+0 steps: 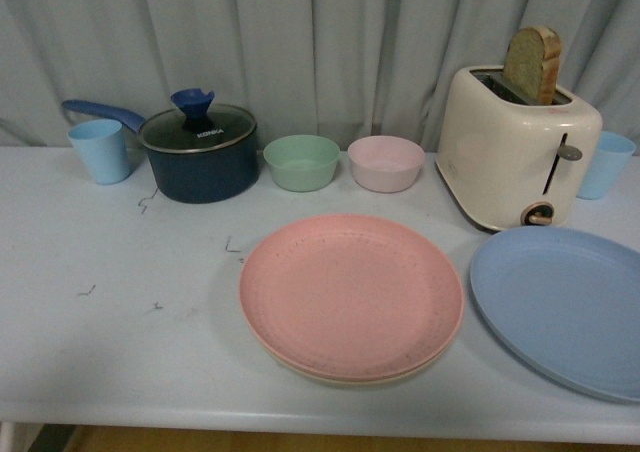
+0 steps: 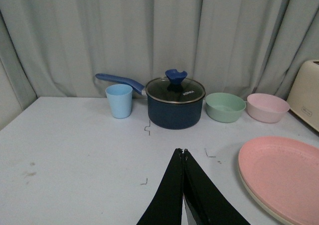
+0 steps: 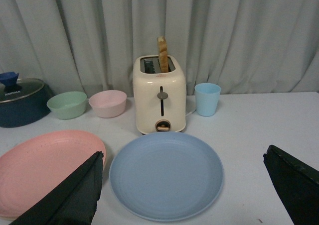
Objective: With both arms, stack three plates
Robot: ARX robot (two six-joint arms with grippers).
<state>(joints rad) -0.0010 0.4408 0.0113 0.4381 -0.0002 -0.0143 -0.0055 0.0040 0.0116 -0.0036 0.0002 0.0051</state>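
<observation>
You can see the pink plate (image 1: 350, 294) in the middle of the bench (image 1: 120, 312), close to the front edge. It sits right on top of the beige plate (image 1: 345, 379) — only a thin beige rim peeks out under it. The blue plate (image 1: 560, 307) lies flat by itself just beside them on the right. It is not touching the stack, and it is in front of the cream toaster (image 1: 515, 152), which has a slice of bread (image 1: 533, 64) sticking up out of it. Your left claw (image 2: 183, 158) is closed, its two black fingers pressed together with nothing between them. It hangs over bare bench, with the pink plate off to one side. Your right claw (image 3: 183, 158) is spread wide open and holds nothing — the blue plate shows between its two fingers in the right wrist view. At the back of the bench stand a dark blue pot (image 1: 200, 157) with a glass lid, a green bowl (image 1: 301, 162) and a pink bowl (image 1: 386, 163). A light blue cup (image 1: 100, 150) stands by the pot's handle, and a second blue cup (image 1: 605, 164) stands beside the toaster.
</observation>
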